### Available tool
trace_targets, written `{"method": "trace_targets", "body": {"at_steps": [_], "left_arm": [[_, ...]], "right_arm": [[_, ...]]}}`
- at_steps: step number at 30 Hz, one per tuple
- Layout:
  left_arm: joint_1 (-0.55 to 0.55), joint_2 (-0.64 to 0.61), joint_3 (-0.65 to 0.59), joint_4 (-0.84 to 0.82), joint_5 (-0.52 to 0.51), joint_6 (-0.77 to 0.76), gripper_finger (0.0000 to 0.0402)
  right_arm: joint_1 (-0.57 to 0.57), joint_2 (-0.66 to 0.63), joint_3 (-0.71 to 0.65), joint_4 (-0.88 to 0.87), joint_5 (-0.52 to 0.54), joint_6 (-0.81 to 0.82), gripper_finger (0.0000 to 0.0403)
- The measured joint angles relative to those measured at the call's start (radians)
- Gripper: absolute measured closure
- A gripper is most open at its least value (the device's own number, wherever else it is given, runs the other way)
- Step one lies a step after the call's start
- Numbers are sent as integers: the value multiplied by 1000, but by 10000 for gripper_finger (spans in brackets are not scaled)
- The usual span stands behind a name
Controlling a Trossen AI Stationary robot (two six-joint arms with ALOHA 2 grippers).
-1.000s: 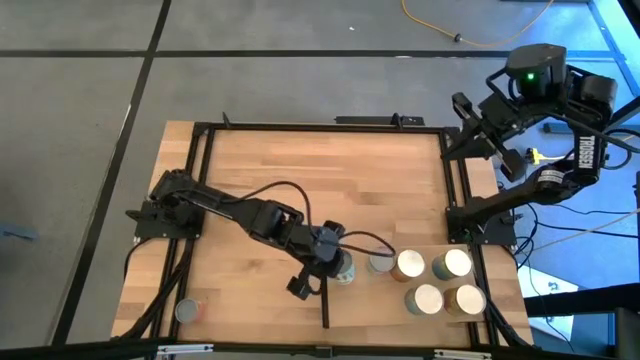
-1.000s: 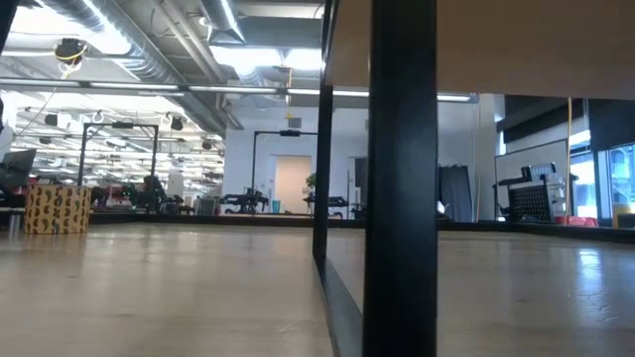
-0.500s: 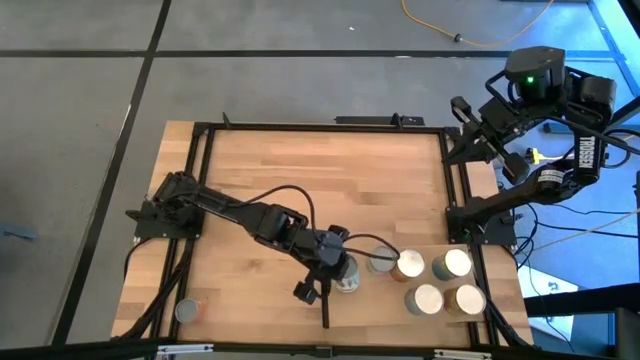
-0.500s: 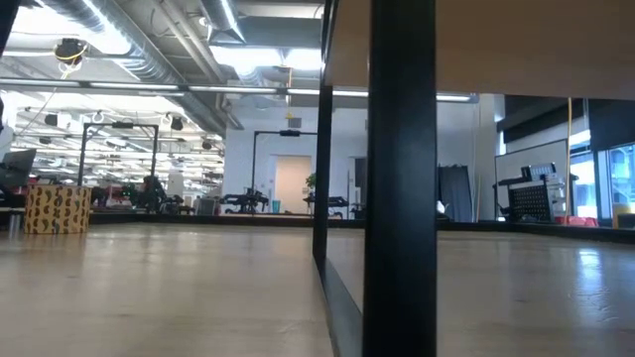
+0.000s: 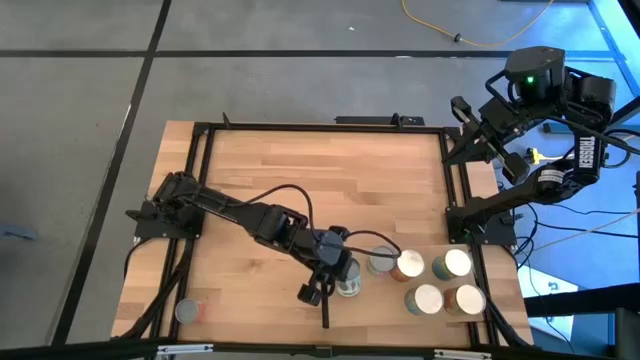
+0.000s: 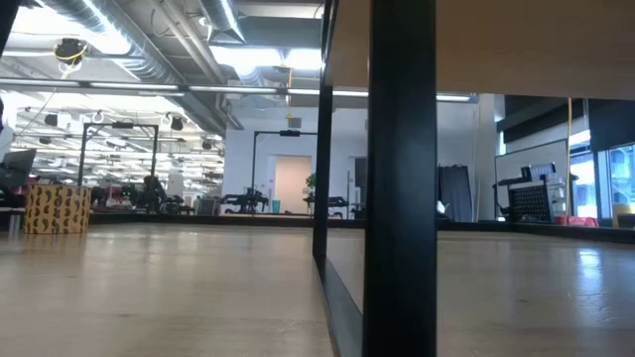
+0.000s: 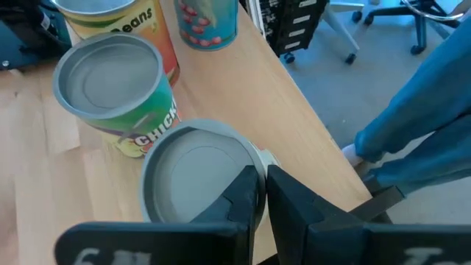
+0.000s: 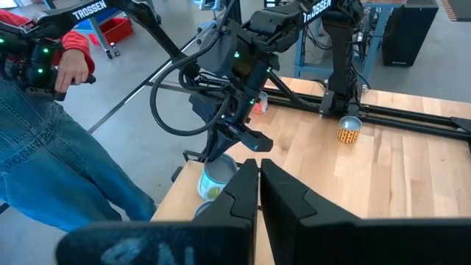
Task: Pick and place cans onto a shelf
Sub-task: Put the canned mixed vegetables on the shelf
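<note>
My left gripper (image 5: 338, 275) (image 7: 265, 177) reaches down at a grey-topped can (image 5: 347, 284) (image 7: 193, 177) (image 8: 218, 177), which is tilted at the left edge of the shelf (image 5: 372, 312), beside its black strip (image 5: 324, 306). Its fingers stand close together at the can's rim. A green can (image 7: 110, 81) (image 5: 380, 262) stands right behind it, and several more cans (image 5: 440, 282) stand on the shelf's right half. One can (image 5: 185, 310) (image 8: 349, 131) stands alone at the table's near left corner. My right gripper (image 8: 261, 169) waits shut, raised at the far right (image 5: 470, 115). My left gripper has the can's top rim (image 7: 257, 156) between its two fingers, one finger (image 7: 243, 193) over the lid and the other outside the wall. The fingers slant down from the table's left. The can is tilted. Whether its base rests on the shelf cannot be told.
A person in jeans (image 8: 51, 154) stands close by the shelf's near edge, also seen as blue cloth (image 7: 427, 118). The low view shows only a black post (image 6: 402, 178) under the shelf. Bare tabletop (image 5: 320, 180) lies toward the far edge.
My left gripper has gone a little toward the table's near edge and has rolled slightly. The grey-topped can has shifted with it toward the near edge and stays tilted.
</note>
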Motion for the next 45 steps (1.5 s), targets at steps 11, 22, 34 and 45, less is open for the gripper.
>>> {"method": "trace_targets", "body": {"at_steps": [11,22,34,45], "left_arm": [[-6,0,0,0,0,-6,395],[-13,0,0,1,-14,0,359],[-13,-32,0,42,-17,-18,354],[-10,-148,0,-64,-186,-11,372]], "right_arm": [[0,0,0,0,0,2,383],[0,0,0,0,0,2,383],[0,0,0,0,0,0,383],[100,3,-11,0,165,26,383]]}}
